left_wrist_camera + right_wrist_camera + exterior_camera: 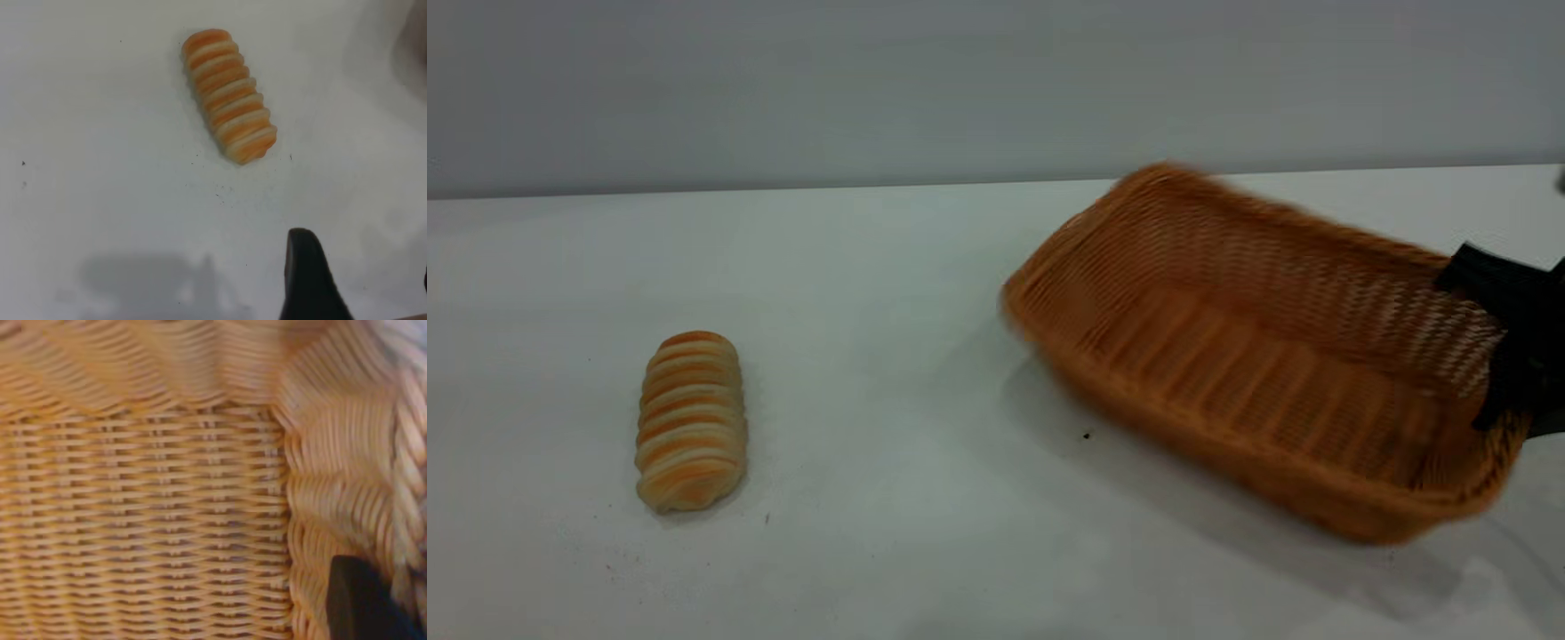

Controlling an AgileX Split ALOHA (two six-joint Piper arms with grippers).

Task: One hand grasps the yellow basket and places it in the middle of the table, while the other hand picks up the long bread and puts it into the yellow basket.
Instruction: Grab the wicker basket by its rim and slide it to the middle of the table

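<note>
right arm (1516,333): cut off by frame edge | yellow basket (1254,356): motion-blurred | left gripper (308,280): one finger visible

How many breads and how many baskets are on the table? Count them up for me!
Long bread: 1
Yellow basket: 1
Total: 2 things, both over the white table. The basket is tilted and held at its right end by the right end effector.
</note>
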